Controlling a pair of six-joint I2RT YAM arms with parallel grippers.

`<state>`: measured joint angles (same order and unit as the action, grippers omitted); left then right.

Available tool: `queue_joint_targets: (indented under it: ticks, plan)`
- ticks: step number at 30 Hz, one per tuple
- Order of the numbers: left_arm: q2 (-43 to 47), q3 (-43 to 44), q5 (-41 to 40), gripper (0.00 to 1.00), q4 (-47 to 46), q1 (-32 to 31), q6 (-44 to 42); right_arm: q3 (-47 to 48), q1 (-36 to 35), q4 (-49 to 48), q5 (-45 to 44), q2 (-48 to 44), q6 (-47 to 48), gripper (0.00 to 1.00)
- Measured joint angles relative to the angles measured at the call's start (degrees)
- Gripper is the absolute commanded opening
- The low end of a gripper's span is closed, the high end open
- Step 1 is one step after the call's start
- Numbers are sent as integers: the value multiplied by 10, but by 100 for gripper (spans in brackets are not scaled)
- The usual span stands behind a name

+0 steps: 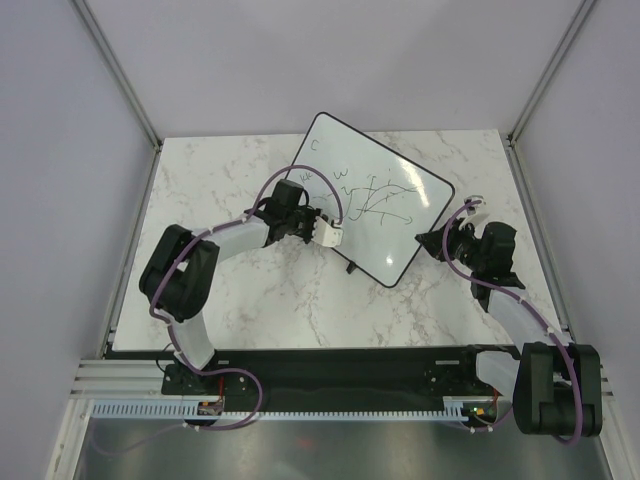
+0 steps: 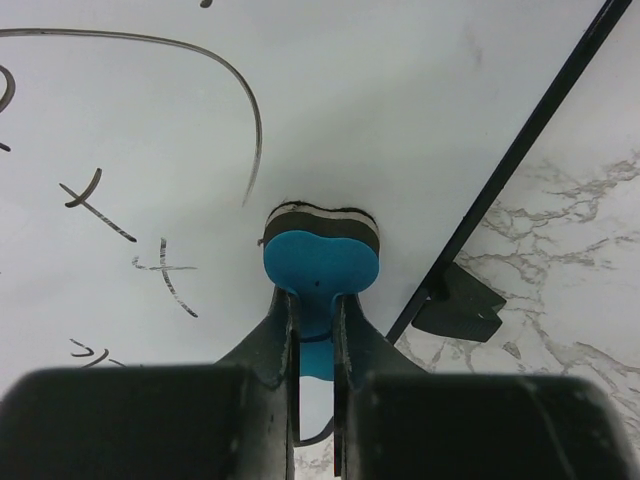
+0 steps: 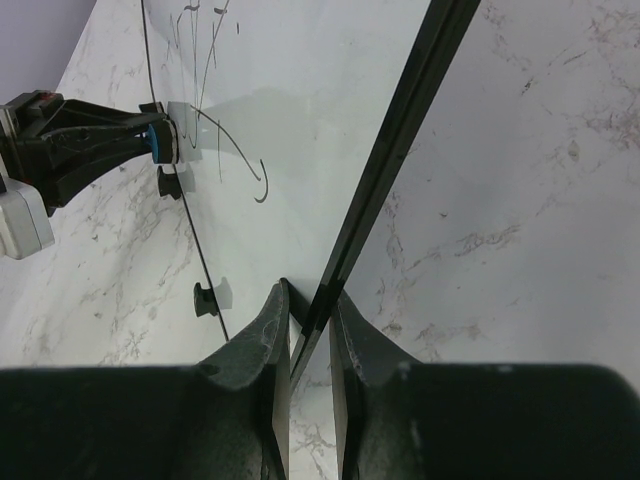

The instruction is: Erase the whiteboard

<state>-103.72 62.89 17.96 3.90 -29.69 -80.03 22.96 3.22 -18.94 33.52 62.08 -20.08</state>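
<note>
Left claw (image 2: pixel 315 300) pinching eraser (image 2: pixel 320 262), pad flat on whiteboard (image 1: pixel 385 165) | board mid-bench (image 1: pixel 250 300), long axis 10-to-4 o'clock | scribbles (image 1: pixel 375 200) wait at eraser's 2 o'clock | right claw (image 3: pixel 305 318) nips the 4 o'clock frame.

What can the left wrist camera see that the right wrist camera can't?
Only left wrist: the blue eraser's rounded face up close, pinched in the left fingers. Only right wrist: the right fingers clamped on the whiteboard's black frame. Both: the scribbled whiteboard, the marble table, and the eraser against the board.
</note>
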Motion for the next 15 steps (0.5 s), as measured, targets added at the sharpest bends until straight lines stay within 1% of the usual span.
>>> queue_joint_targets:
  ticks: [4, 5, 8, 9, 12, 14, 15]
  plan:
    - [1, 0, -6, 2, -1, -1, 5, 0, 0, 0, 0, 0, 0, 1]
    - [1, 0, -6, 2, -2, -1, 10, 0, 0, 0, 1, 0, 0, 3]
    - [1, 0, -10, 2, -3, -1, 22, 0, 0, -1, 2, 0, -1, 15]
    - [2, 0, -13, 2, -4, -1, 26, 0, 0, -1, 2, 0, -1, 25]
    - [2, 3, -14, 2, -6, 3, 35, 0, 0, -3, 3, 0, 2, 37]
    - [2, 11, -15, 2, -5, 9, 40, 0, 0, -8, -1, 3, 9, 36]
    - [2, 19, -15, 2, -4, 14, 57, -1, 0, -11, -3, 5, 11, 36]
